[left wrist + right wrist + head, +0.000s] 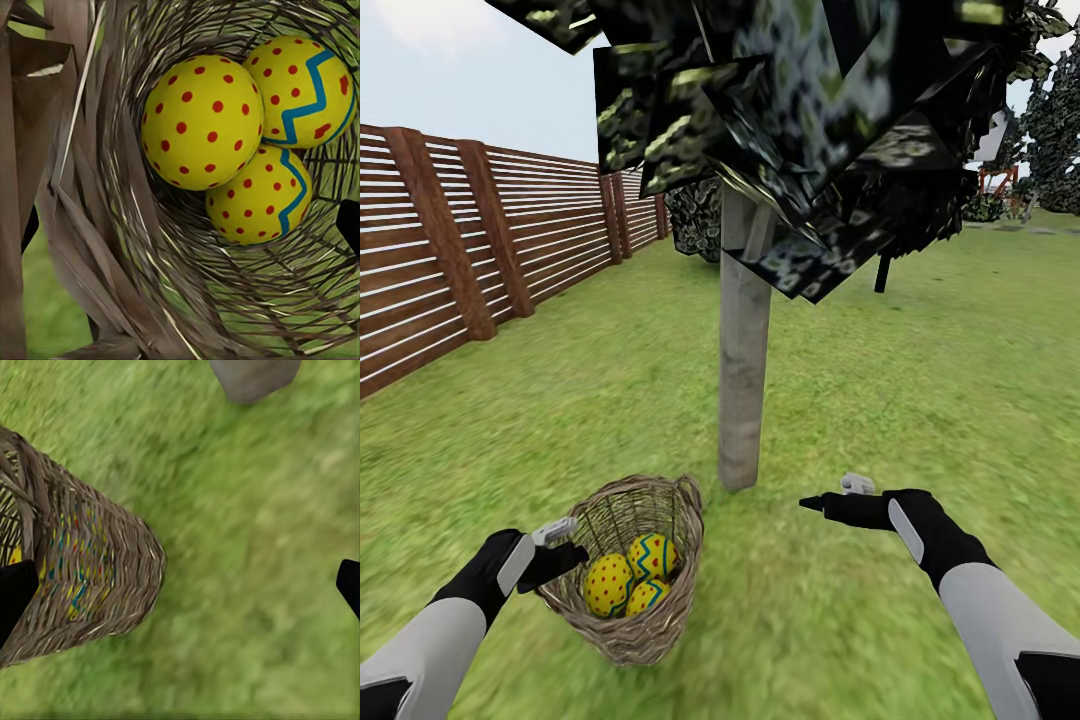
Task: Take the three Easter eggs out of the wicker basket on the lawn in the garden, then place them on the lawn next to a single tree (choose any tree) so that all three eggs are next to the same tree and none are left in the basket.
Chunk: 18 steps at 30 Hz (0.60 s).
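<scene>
A brown woven wicker basket is resting on the mottled green lawn with the left gripper open at its rim. Three yellow Easter eggs with red dots and blue-green zigzag bands are lying together inside the basket, touching one another. The right gripper is being held empty, fingers spread, above the grass near the straight pale grey tree trunk, just beyond the basket.

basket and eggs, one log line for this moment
eggs: three in wicker basket | left gripper: at basket rim | right gripper: empty, over lawn | tree: behind basket
</scene>
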### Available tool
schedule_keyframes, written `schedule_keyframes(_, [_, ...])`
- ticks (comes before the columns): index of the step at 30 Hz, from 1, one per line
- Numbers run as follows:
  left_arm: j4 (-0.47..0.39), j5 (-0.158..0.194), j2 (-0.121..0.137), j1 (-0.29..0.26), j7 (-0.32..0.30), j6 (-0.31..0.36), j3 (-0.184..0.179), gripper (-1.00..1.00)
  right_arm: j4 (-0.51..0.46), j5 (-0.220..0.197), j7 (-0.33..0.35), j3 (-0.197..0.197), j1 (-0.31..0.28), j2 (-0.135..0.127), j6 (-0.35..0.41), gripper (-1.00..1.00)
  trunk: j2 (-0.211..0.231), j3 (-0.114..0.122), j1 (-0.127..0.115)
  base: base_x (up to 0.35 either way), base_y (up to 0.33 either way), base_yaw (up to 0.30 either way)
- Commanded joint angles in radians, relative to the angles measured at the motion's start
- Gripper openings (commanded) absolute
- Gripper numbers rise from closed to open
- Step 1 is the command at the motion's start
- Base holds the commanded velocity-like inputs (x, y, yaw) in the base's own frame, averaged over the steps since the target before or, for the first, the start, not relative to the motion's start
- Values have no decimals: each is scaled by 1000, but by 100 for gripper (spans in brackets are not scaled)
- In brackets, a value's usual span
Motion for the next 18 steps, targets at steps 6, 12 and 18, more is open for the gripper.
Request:
schedule_keyframes(6, [-13,8,2,0,6,7,3,100,1,-5,1,-3,0,1,7,100,-42,-20,23,0,0,0])
schedule_keyframes(12, [-22,7,10,0,8,14,4,100,6,-5,-1,-3,-1,2,5,100,-77,-35,42,0,0,0])
schedule_keyframes(18, [-20,8,10,0,7,18,3,100,7,-5,-1,-3,-1,1,4,100,-56,-26,30,0,0,0])
